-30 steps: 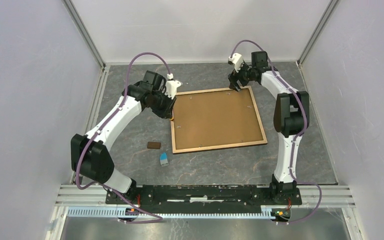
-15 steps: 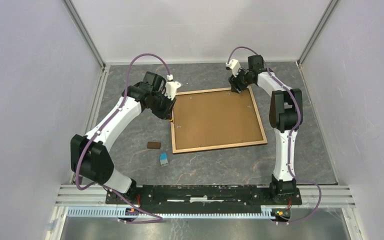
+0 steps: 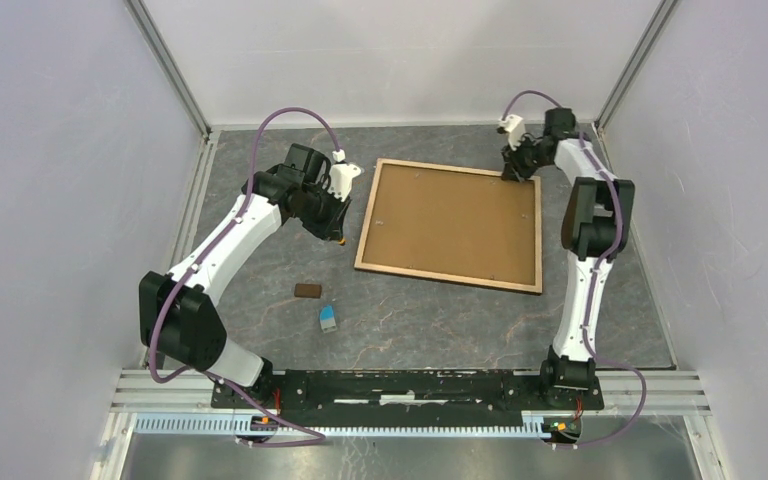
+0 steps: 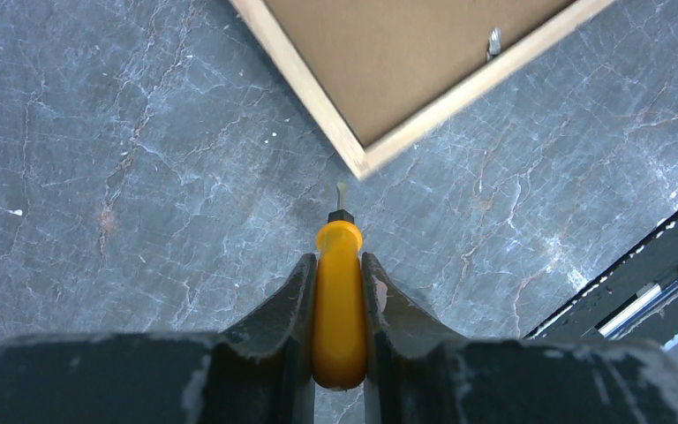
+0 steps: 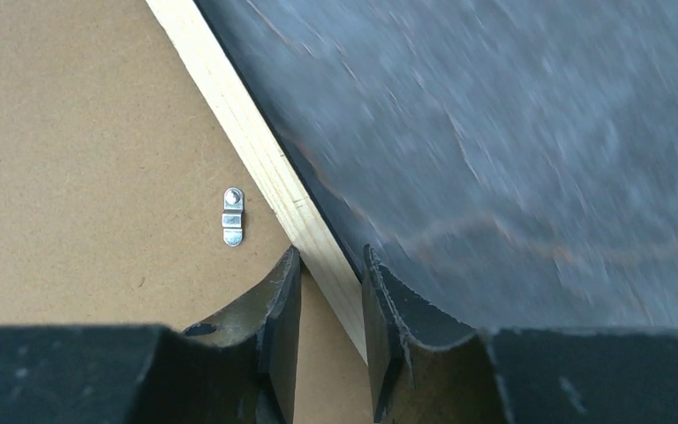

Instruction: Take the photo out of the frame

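The grey marbled worktop (image 3: 430, 320) carries the frame (image 3: 450, 225) right of centre, lying flat and slightly skewed, its brown backing board (image 3: 440, 210) facing up inside the light wood rim. The photo does not show from this side. The right gripper (image 3: 515, 172) is at the frame's far right corner, its 2 fingers pinching the wood rim, 1 over the board and 1 outside. The left gripper (image 3: 337, 232) hangs just left of the frame, pressed onto an orange-handled screwdriver (image 4: 339, 300) whose tip stops just short of a frame corner. A small brown block (image 3: 307, 291) and a blue-and-white object (image 3: 328, 318) lie near the frame's near left corner. A small metal clip (image 5: 232, 216) sits on the board beside the right gripper.
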`<state>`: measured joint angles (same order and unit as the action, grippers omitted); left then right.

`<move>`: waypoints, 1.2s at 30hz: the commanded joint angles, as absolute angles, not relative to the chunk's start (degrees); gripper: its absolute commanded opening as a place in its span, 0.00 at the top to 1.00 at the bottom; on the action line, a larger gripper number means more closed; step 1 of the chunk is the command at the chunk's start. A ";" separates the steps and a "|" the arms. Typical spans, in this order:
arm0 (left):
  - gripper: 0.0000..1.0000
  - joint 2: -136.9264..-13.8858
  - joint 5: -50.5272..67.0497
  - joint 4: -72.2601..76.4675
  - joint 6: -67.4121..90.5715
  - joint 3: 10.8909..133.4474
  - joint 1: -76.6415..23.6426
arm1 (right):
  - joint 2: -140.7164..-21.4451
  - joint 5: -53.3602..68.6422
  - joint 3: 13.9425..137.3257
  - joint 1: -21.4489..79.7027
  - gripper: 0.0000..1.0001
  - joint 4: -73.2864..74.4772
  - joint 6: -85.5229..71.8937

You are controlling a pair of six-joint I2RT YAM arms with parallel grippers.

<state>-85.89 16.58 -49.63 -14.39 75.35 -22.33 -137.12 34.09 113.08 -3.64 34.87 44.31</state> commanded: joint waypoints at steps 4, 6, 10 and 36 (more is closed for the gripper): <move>0.98 -84.19 16.89 -49.57 -12.25 76.92 -22.34 | -133.53 25.67 102.69 -13.61 1.00 40.06 39.48; 0.98 -84.31 16.96 -49.57 -12.15 77.16 -22.41 | -129.16 25.05 94.64 -14.99 1.00 35.23 36.29; 0.98 -84.51 17.31 -49.57 -11.92 77.70 -22.32 | -119.29 25.75 78.61 -16.20 1.00 23.35 26.41; 0.98 -82.68 17.62 -49.53 -12.07 76.71 -22.33 | -108.07 25.47 78.16 1.78 0.41 18.97 22.32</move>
<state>-84.79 16.64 -49.65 -14.37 75.44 -22.33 -104.42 28.73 70.13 -3.66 18.61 20.64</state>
